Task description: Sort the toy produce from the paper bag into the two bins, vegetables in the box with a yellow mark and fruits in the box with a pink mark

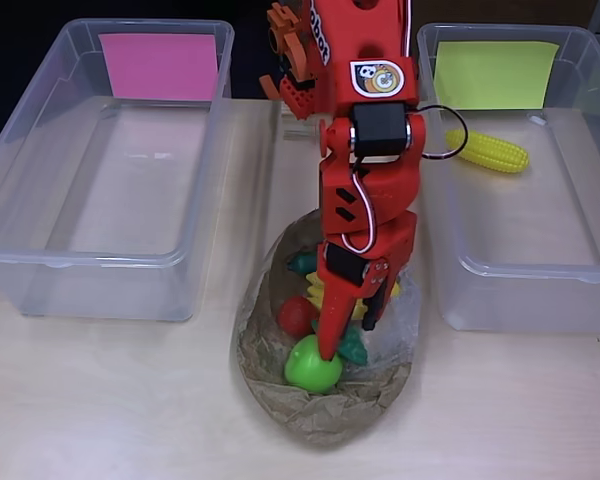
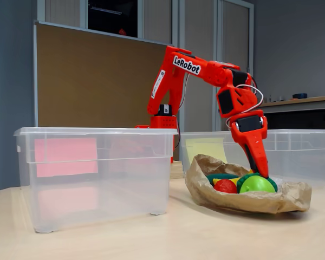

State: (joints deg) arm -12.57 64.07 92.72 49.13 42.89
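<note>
- The step in hand looks like picking the dark green piece beside the green apple (image 1: pixel 312 368) out of the crumpled paper bag (image 1: pixel 325 415) on the tabletop (image 1: pixel 130 400); as a fruit, the apple belongs in the pink-marked bin (image 1: pixel 100 180) at the left of the overhead view.
- To do it well, I would centre the dark green piece between the fingers before closing, since a toy is likely to squirt sideways under an off-centre pinch.
- I would lift straight up until clear of the bag's raised paper wall, then swing across, so the bag is not dragged along.
- The end effector (image 1: pixel 345 335) is down inside the bag, its long finger tip touching or just above the apple's top; the shorter finger stands apart to the right in the overhead view, so the jaws look released, grasping nothing.
- A red fruit (image 1: pixel 296 315) lies just beside the apple, with yellow and dark green pieces partly hidden under the arm.
- A corn cob (image 1: pixel 488 151) already lies in the yellow-marked bin (image 1: pixel 580 200).
</note>
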